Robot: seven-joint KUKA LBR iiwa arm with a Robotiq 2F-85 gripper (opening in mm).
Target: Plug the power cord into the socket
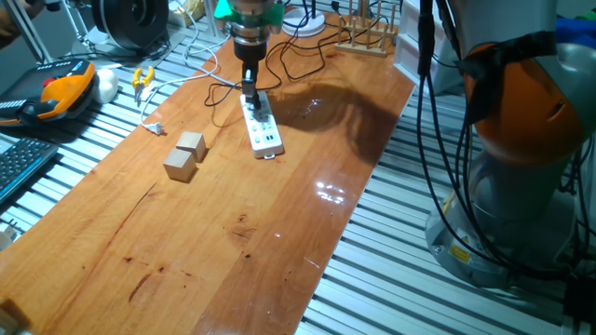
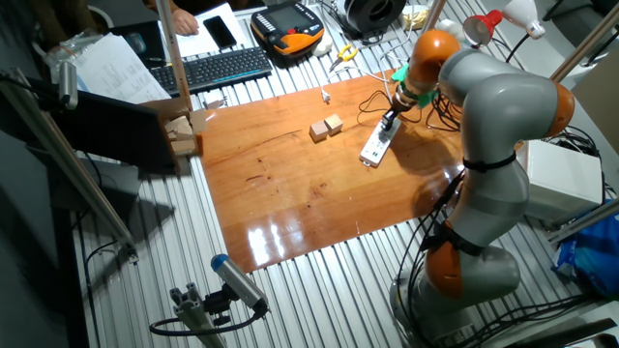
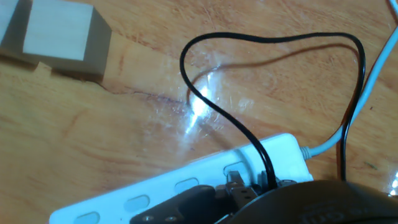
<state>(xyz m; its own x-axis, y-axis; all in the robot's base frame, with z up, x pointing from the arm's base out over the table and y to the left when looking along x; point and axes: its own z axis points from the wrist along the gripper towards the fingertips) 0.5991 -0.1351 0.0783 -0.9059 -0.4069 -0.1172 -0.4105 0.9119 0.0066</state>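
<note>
I've got the wooden table in front of me with the arm bent over its far side, gripper pointing straight down onto the end of the white socket strip that lies flat near the table's middle. Two tan cubes touch each other just beside the strip. Power cord loops over the wood, runs in under the fingers at the strip's top face; can't tell jaw opening or grip, plug area's dark in hand view.

A glossy wooden table carries the white socket, two tan wooden cubes just beside it, a looping power cord and a white cable
</note>
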